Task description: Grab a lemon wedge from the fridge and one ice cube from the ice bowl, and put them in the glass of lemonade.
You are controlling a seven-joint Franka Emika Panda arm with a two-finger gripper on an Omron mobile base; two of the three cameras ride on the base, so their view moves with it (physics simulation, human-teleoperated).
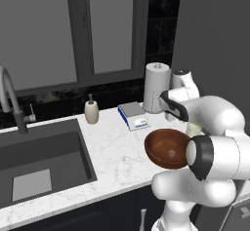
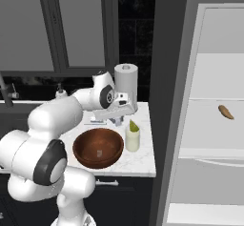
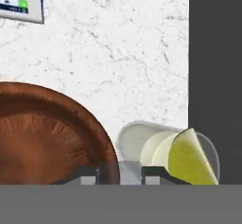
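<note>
The glass of lemonade (image 2: 132, 141) stands on the counter by the open fridge (image 2: 209, 125), with the yellow-green lemon wedge (image 2: 134, 126) sticking up out of it. Left of the glass sits the reddish-brown ice bowl (image 2: 86, 154), holding one small ice cube (image 2: 99, 152). My gripper (image 2: 116, 121) hangs just behind and left of the glass, above the bowl's far rim. In the hand view the fingertips (image 3: 88, 175) hold a pale translucent ice cube (image 3: 124, 172) between them, over the gap between the ice bowl (image 3: 42, 133) and the glass (image 3: 137, 140), where the lemon wedge (image 3: 189, 160) leans.
A white paper towel roll (image 2: 127, 84) stands behind the glass. A digital scale (image 1: 133, 114) and a beige soap bottle (image 1: 91, 111) stand further left, beside the sink (image 1: 39, 159) and its tap. A small orange-brown item (image 2: 226, 111) lies on a fridge shelf.
</note>
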